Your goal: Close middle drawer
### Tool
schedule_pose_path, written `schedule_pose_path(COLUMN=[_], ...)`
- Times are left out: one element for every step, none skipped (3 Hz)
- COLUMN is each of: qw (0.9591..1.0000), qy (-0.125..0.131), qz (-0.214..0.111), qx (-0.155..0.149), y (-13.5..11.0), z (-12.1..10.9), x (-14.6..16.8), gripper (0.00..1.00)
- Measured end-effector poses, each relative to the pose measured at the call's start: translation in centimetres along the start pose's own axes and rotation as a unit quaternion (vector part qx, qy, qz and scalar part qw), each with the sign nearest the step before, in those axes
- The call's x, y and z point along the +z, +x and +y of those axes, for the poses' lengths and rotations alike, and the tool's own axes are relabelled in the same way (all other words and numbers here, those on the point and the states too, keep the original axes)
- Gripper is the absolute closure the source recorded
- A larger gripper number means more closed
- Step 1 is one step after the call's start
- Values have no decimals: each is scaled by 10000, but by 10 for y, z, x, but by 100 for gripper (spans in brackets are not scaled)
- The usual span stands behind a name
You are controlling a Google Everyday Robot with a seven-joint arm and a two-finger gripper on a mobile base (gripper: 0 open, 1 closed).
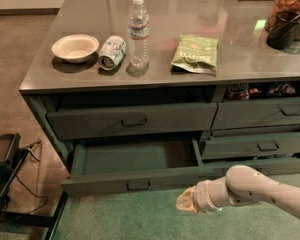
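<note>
The middle drawer (110, 183) is pulled out of the dark grey-green cabinet. Its flat greenish inside (135, 156) is empty, and a small dark pull handle (138, 185) sits at the centre of its low front panel. My gripper (185, 202) is at the end of the white arm (255, 189), which comes in from the lower right. It hangs just in front of and slightly below the right part of the drawer's front panel. I cannot tell if it touches the panel.
Above is a taller drawer with a bail handle (134, 122); narrower drawers (262, 145) are to the right. The counter holds a bowl (75, 48), a can (112, 52), a water bottle (138, 31), a green bag (196, 53) and a dark jar (285, 26). A black stand (2, 176) sits on the floor at left.
</note>
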State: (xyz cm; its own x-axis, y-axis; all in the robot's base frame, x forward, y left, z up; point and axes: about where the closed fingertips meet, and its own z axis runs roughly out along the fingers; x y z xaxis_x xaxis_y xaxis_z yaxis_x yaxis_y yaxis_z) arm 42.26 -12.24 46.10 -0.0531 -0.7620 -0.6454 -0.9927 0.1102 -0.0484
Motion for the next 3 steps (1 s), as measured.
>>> schedule_pose_path(qw=[9993, 9989, 9982], qy=[183, 256, 430], qz=[22, 54, -8], qx=[-316, -384, -423], y=[7, 20, 28], z=[-26, -54, -79], x=[21, 45, 59], gripper=[100, 100, 100])
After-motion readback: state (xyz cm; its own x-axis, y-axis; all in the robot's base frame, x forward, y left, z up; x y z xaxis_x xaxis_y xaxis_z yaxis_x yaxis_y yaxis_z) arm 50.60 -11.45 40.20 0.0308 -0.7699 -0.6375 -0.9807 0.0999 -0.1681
